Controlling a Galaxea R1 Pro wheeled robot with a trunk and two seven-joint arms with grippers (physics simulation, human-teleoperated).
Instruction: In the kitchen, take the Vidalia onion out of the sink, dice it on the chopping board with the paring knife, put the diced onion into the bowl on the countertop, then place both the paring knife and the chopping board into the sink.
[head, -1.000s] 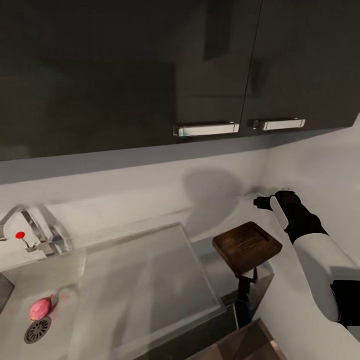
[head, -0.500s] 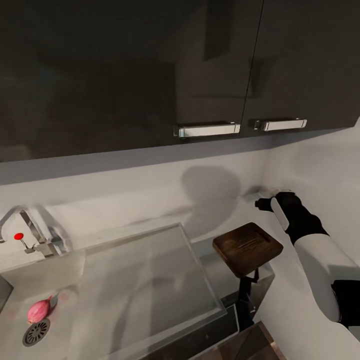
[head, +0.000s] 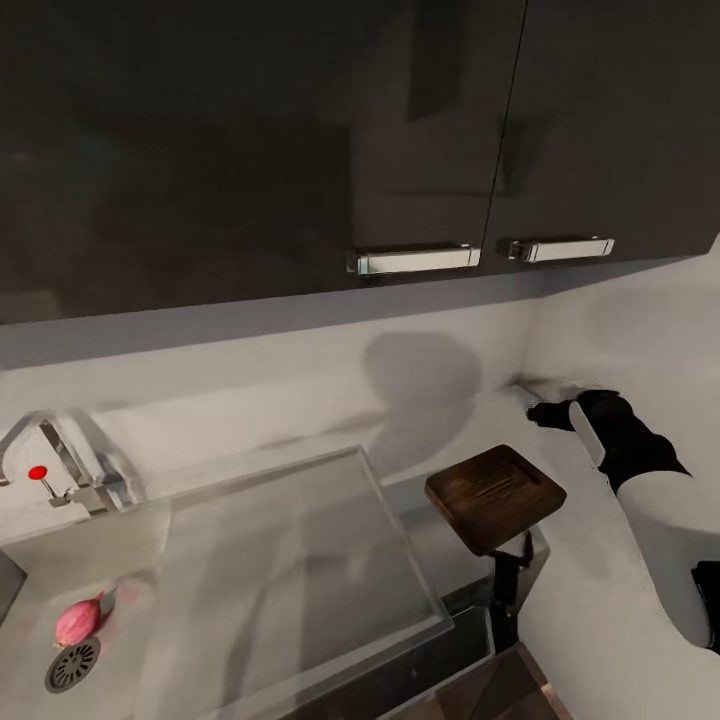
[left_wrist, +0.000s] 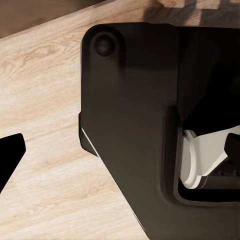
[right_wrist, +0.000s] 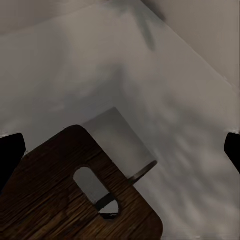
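The pink Vidalia onion (head: 78, 620) lies in the grey sink (head: 60, 560) beside the round drain (head: 73, 665). The dark brown chopping board (head: 495, 497) rests on the pale countertop (head: 560, 590) to the right of the drainboard. Its slotted corner (right_wrist: 75, 200) shows in the right wrist view. My right gripper (head: 545, 412) hovers beyond the board near the back wall corner, open and empty (right_wrist: 120, 150). My left gripper (left_wrist: 120, 150) is open over the robot's dark base. The paring knife and the bowl are not made out.
A chrome tap with a red dot (head: 40, 472) stands behind the sink. The flat drainboard (head: 290, 570) lies between sink and board. Dark wall cabinets with metal handles (head: 412, 260) hang overhead. A dark narrow upright shape (head: 505, 600) sits below the board's near edge. Wooden floor (left_wrist: 45, 150) lies under the base.
My right gripper has moved to the right, away from the chopping board. The onion and the board have stayed where they were.
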